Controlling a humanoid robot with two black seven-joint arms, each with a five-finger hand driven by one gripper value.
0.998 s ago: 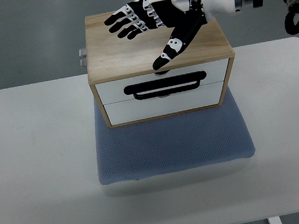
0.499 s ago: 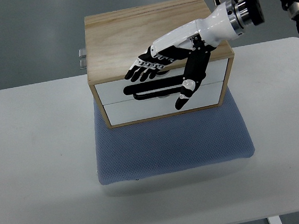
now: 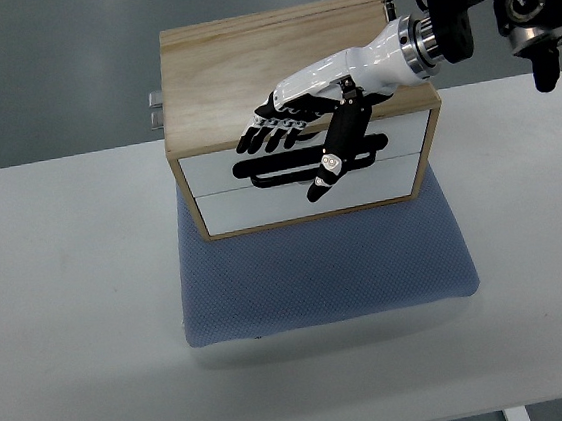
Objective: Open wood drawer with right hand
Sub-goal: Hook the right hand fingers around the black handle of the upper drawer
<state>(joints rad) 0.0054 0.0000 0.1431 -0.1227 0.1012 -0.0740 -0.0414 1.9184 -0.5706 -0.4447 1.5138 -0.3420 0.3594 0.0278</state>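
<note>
Hovering my right hand (image 3: 298,133), fingers spread and grasping nothing, just over the drawer (image 3: 301,158) handle (image 3: 267,172).

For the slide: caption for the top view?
Right hand reaching over the black handle of the closed wood drawer.

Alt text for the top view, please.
The robot's right hand, fingers spread, reaches over the front of a light wooden drawer box, at the black handle on its white drawer front. The box sits on a blue-grey mat on a white table.
</note>
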